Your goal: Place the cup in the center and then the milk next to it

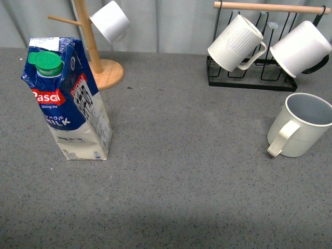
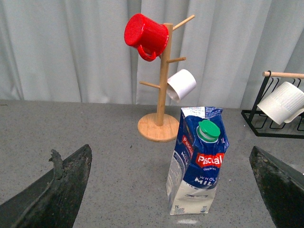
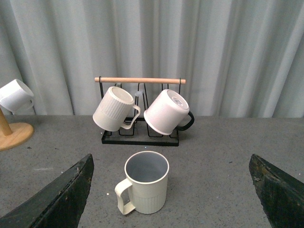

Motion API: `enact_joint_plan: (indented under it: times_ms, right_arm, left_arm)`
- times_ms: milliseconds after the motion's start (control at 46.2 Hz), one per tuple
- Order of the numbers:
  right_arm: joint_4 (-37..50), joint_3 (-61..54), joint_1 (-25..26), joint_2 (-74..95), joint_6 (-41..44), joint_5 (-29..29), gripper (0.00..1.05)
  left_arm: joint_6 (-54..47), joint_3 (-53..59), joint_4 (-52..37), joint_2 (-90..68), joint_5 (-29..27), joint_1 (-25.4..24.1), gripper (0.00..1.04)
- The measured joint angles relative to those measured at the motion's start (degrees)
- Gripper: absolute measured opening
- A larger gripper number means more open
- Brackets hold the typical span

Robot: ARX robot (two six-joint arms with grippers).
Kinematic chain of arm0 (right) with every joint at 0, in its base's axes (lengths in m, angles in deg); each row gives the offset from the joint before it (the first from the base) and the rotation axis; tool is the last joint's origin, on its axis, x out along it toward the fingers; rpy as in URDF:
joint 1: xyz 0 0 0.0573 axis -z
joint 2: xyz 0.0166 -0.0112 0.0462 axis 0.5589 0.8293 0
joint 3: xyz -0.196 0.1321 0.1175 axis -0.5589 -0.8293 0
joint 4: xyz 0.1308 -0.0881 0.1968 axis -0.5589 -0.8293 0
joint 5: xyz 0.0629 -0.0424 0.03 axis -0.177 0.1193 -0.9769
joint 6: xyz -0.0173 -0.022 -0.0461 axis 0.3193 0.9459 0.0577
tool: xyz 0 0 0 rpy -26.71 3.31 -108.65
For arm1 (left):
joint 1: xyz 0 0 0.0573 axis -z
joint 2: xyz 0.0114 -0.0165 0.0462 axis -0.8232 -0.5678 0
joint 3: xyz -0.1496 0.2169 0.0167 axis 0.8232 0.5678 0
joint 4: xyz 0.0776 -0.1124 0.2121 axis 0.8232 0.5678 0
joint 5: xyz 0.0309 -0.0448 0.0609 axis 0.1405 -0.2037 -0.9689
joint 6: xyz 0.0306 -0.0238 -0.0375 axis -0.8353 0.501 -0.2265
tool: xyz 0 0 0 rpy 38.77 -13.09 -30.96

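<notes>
The cup [image 1: 303,126], a cream-white ribbed mug with a grey-blue inside and a loop handle, stands upright on the grey table at the right. In the right wrist view it [image 3: 145,184] stands between and beyond the wide-open fingers of my right gripper [image 3: 171,209], apart from them. The milk [image 1: 67,98], a tall blue and white carton with a green cap, stands at the left. In the left wrist view it [image 2: 196,161] stands between and beyond the open fingers of my left gripper [image 2: 173,209], untouched. Neither gripper shows in the front view.
A black wire rack [image 1: 249,78] at the back right holds a whiter ribbed mug [image 1: 236,44] and a smooth white mug with a black handle [image 1: 301,49]. A wooden mug tree [image 1: 96,52] at the back left holds a white mug [image 1: 110,21] and a red mug [image 2: 145,35].
</notes>
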Motion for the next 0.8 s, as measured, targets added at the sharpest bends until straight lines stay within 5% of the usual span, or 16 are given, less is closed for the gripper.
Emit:
enact_joint_plan:
  times_ms: [801]
  right_arm:
    - [0.0, 0.0, 0.0, 0.0, 0.0, 0.0, 0.96]
  left_arm:
    - [0.02, 0.0, 0.0, 0.0, 0.0, 0.0, 0.98]
